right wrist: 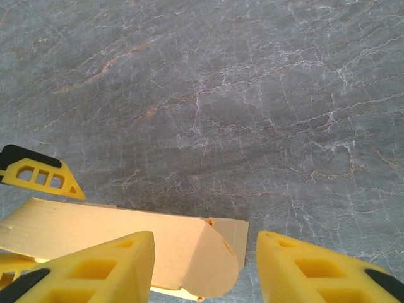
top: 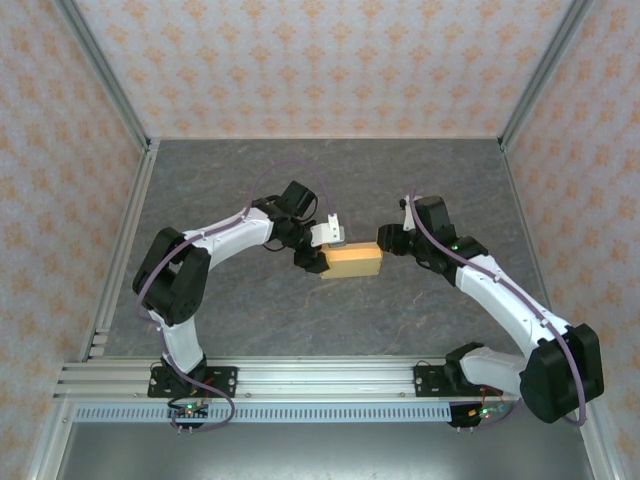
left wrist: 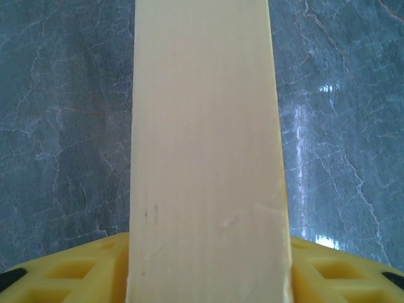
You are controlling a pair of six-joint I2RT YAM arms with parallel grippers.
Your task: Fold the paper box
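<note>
Top view: the folded paper box (top: pixel 355 262), a small orange-yellow rectangle, is held above the centre of the grey marbled surface (top: pixel 250 320) between the two arms. The left claw (top: pixel 318 256) is clamped on the box's left end; in the left wrist view the card fills the gap between its yellow fingers (left wrist: pixel 76 271). The right claw (right wrist: pixel 205 243) stands apart at the box's right end, whose rounded flap reaches into the gap.
</note>
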